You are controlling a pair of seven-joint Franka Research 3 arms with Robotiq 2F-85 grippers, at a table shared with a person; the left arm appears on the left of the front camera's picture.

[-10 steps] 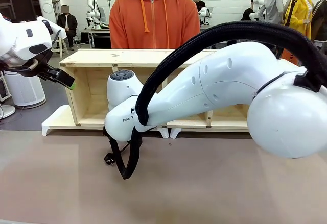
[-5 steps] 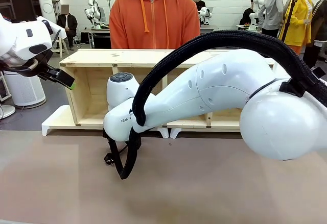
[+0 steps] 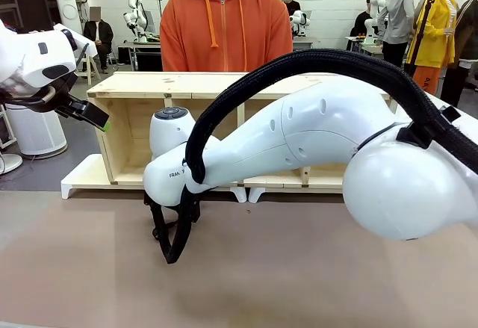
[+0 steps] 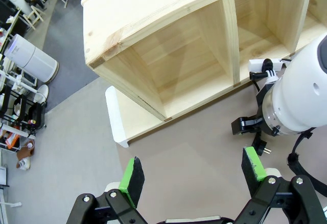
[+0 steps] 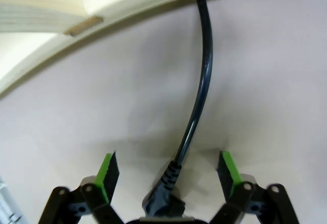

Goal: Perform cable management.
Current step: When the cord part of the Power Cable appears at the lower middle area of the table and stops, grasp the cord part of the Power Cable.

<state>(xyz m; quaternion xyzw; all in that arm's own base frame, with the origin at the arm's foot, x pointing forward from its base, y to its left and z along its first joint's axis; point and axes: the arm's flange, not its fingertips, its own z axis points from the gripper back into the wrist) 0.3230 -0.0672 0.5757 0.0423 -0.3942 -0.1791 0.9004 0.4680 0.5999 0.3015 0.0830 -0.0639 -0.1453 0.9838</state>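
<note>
Step in hand, as judged: right gripper (image 5: 167, 169) to take the cable (image 5: 202, 66) at its plug (image 5: 162, 196). Its jaws are spread and hold nothing; the green pads (image 5: 107, 169) stand either side of the plug, apart from it, low over the table (image 5: 76, 106). The cable lies flat on the table and runs from the plug away under the shelf (image 5: 46, 4) edge. To do it well: close on the moulded plug body or its ribbed collar, not the thin cord, which would likely roll between the pads. Centre the plug before closing, lift little, then draw along the cable's own line so it does not snag at the shelf edge. Left gripper (image 4: 190, 172) is also spread and empty, hanging above bare table before the shelf's left end, well apart from the cable. Around: a white piece (image 4: 265, 65) at the right wrist; cannot tell what it is. A person (image 3: 225, 33) stands behind the shelf. In the way: the right arm's bulk and hose (image 3: 299, 63) block the front view of the grasp, and the hose loop hanging under the wrist may foul the plug.
</note>
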